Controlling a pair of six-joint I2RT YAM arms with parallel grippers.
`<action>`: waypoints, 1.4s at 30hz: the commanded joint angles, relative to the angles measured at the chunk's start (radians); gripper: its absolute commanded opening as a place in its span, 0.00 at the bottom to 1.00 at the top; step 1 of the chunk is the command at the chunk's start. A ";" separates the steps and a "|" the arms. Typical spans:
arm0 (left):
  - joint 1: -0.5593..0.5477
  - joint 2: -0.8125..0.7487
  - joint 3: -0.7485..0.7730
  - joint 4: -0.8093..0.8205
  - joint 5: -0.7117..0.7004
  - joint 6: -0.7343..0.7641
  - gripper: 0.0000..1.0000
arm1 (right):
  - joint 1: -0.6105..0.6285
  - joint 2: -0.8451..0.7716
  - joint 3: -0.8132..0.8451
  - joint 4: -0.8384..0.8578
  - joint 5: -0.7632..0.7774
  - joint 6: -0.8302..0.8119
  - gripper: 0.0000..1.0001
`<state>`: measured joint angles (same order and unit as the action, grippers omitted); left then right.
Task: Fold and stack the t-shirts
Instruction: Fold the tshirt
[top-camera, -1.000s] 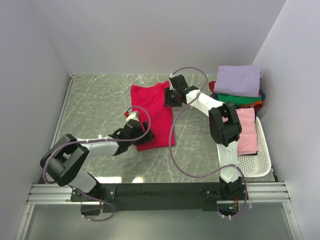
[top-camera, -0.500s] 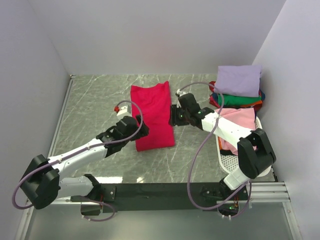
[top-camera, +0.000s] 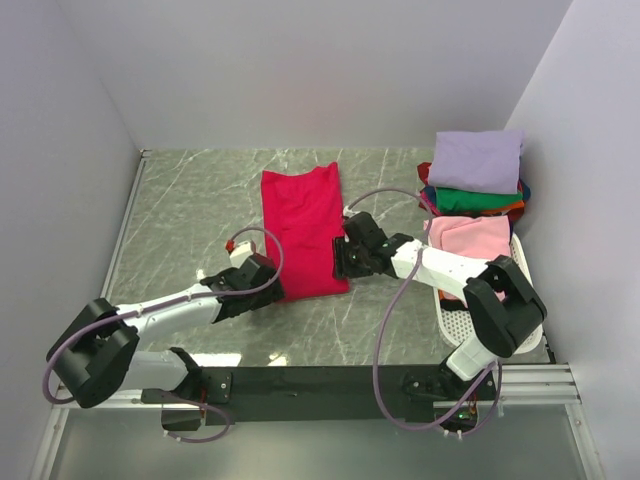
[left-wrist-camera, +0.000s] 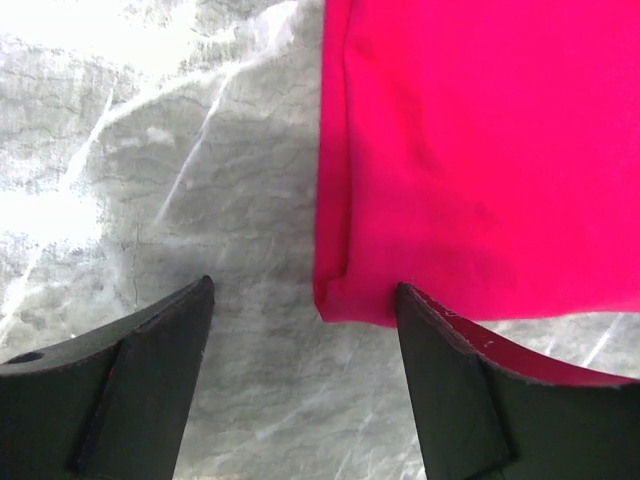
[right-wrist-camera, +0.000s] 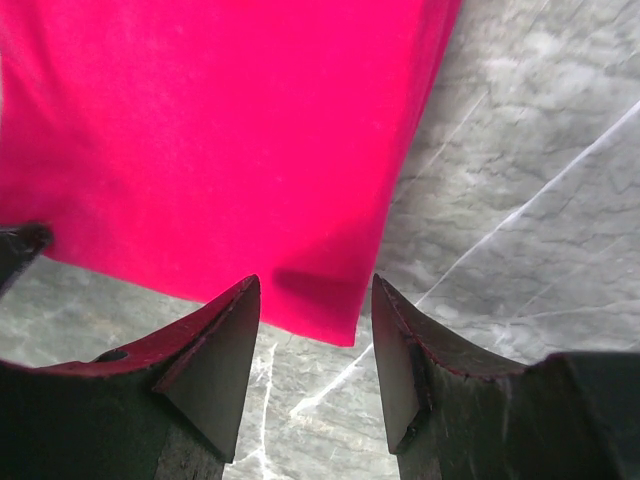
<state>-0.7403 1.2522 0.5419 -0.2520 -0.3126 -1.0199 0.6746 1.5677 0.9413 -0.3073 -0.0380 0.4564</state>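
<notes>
Red shirt (top-camera: 304, 228): folded into a long strip, flat at the centre of the table (top-camera: 190, 210).

Left gripper (left-wrist-camera: 300, 290): released, jaws wide apart, low at the strip's near-left corner. The corner lies between the fingers with the right finger at the hem; whether it touches cannot be told.

Right gripper (right-wrist-camera: 314, 287): released, jaws parted less widely, straddling the near-right corner. Nothing is clamped.

Lavender shirt (top-camera: 477, 158): tops the stack (top-camera: 478, 200) at far right.

Pink shirt (top-camera: 470, 238): lies over the basket (top-camera: 495, 330).
</notes>
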 joint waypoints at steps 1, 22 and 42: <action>0.001 0.029 0.013 0.025 -0.003 -0.019 0.79 | 0.014 0.020 -0.025 0.008 0.036 0.030 0.56; 0.001 0.035 -0.063 0.053 0.106 -0.045 0.60 | 0.074 0.078 -0.076 0.031 0.016 0.088 0.56; -0.004 0.038 -0.115 0.016 0.119 -0.066 0.16 | 0.085 0.066 -0.095 0.023 0.009 0.097 0.26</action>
<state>-0.7383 1.2713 0.4774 -0.1329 -0.2218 -1.0863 0.7483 1.6253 0.8635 -0.2642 -0.0349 0.5537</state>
